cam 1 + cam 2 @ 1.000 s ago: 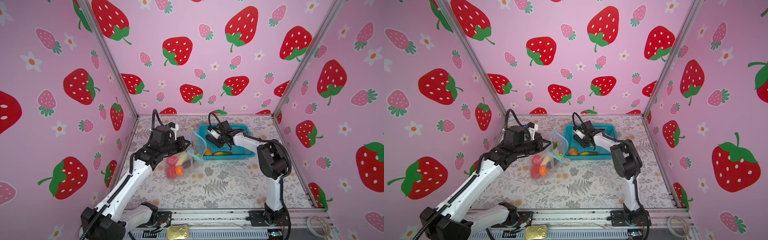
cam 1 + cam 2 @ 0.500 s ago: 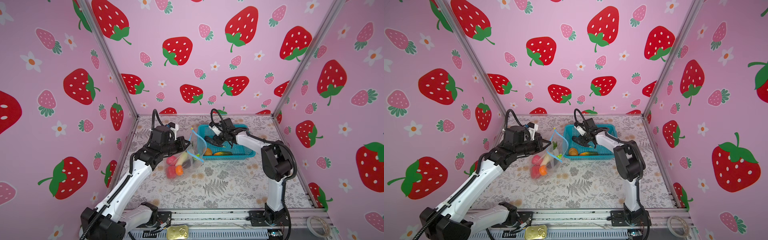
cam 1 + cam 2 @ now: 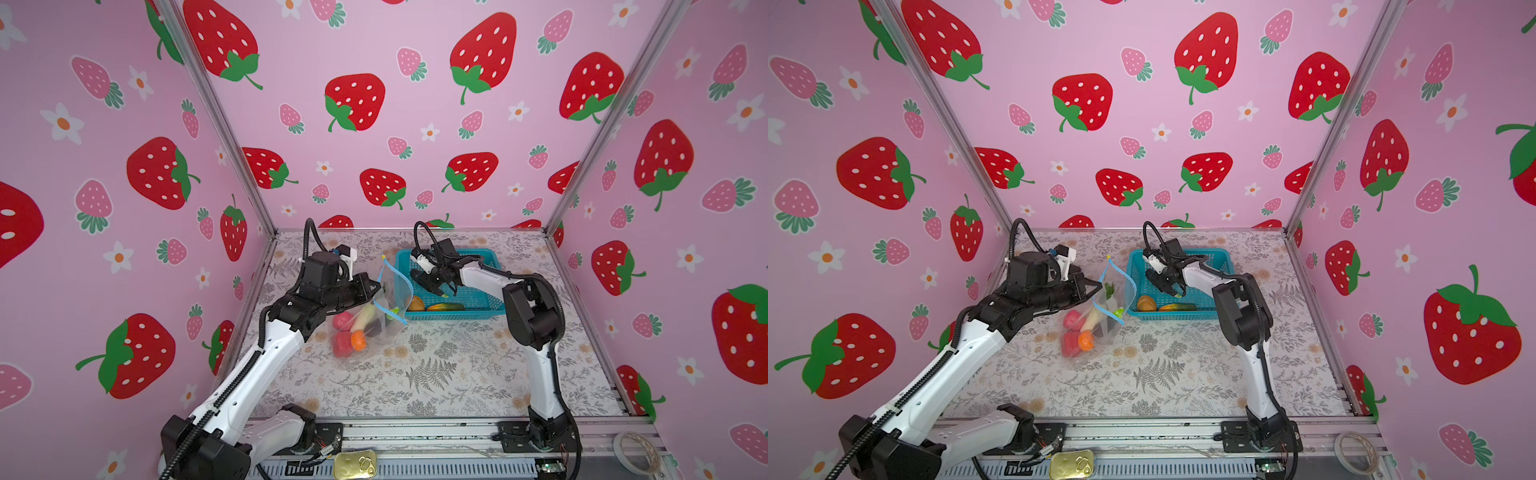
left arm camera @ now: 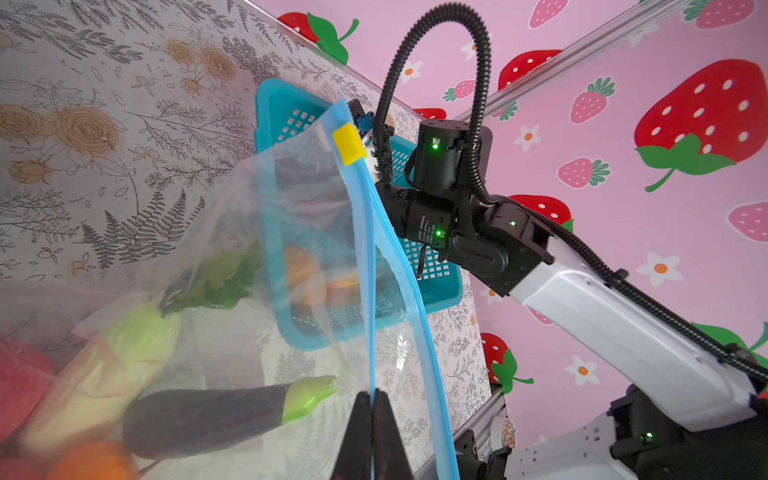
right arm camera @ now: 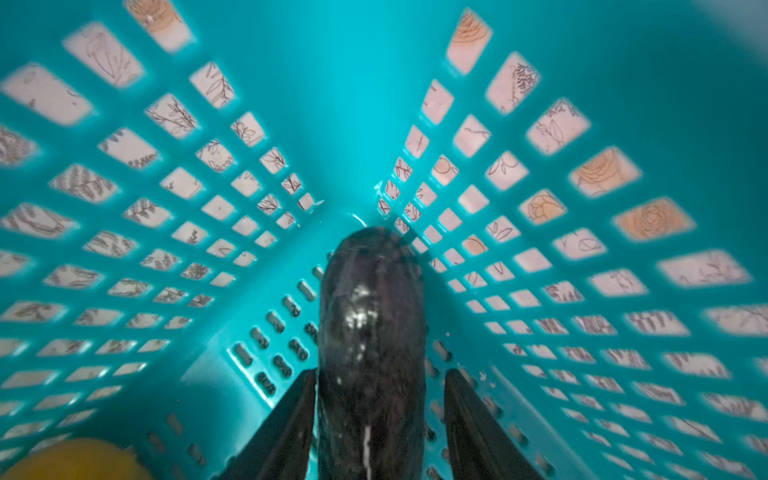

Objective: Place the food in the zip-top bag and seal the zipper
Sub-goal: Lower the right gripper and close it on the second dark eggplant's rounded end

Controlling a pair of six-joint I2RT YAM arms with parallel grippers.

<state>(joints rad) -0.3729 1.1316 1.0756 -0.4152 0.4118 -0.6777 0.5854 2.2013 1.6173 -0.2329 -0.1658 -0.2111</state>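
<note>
Two white-and-black robot arms reached over a floral-print table (image 3: 457, 374) inside pink strawberry-patterned walls (image 3: 415, 54). In both top views the zip-top bag (image 3: 365, 353) lay near the table's centre, its mouth held up toward 12 o'clock, holding two red-pink lumps (image 3: 343, 322), an orange (image 3: 358, 340) and a white radish (image 3: 362, 316); the teal basket (image 3: 457, 314) stood just beside it at 3 o'clock, with a yellow-orange piece (image 3: 415, 303) and a green-orange cucumber (image 3: 445, 307) inside. Only the left wrist view showed the left gripper (image 4: 372, 401) with its jaws pinched closed on the light-blue zipper (image 4: 368, 257), a yellow slider tab (image 4: 348, 143) at the strip's far end, and a dark eggplant (image 4: 208, 415) inside the bag. Only the right wrist view showed the right gripper (image 5: 380, 374) down in a basket corner, jaws parted around a second dark eggplant (image 5: 370, 316), one finger against it, a gap at the other. The bag's clear wall partly veiled the basket from the left wrist camera. A gold tin (image 3: 355, 465) sat on the front rail at 6 o'clock, a tape roll (image 3: 636, 451) at 5 o'clock. Small white print on the right arm's wrist motor (image 4: 428, 224) was too small to read
</note>
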